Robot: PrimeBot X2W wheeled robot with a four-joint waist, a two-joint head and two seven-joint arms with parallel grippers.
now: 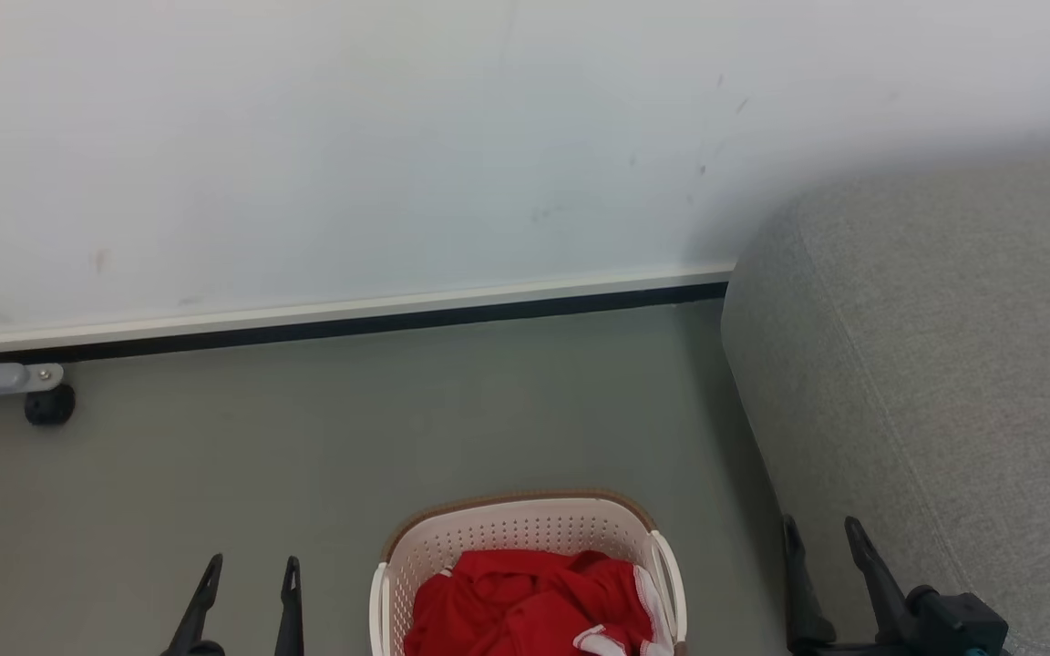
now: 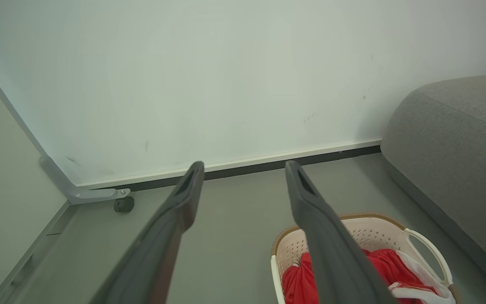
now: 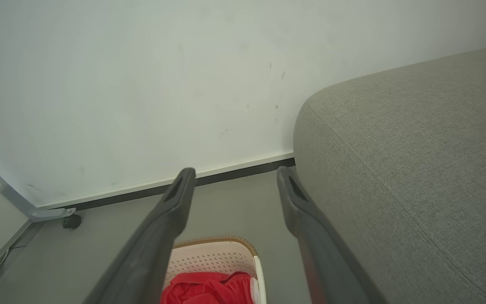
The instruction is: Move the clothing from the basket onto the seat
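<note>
floor (image 1: 397,410); left gripper (image 1: 252,560), right gripper (image 1: 821,521) spread (empty)

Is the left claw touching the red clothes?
Apart. In the head view the left gripper sits over bare floor, clear of the basket holding the clothing.

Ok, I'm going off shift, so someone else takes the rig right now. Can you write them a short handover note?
Left gripper: open, empty, left of the basket.
Right gripper: open, empty, beside the seat.
The clothing lies in the basket on the floor; the seat stands to its right.
Done: nothing yet.
Left: grasp the clothing, lift it onto the seat.
</note>
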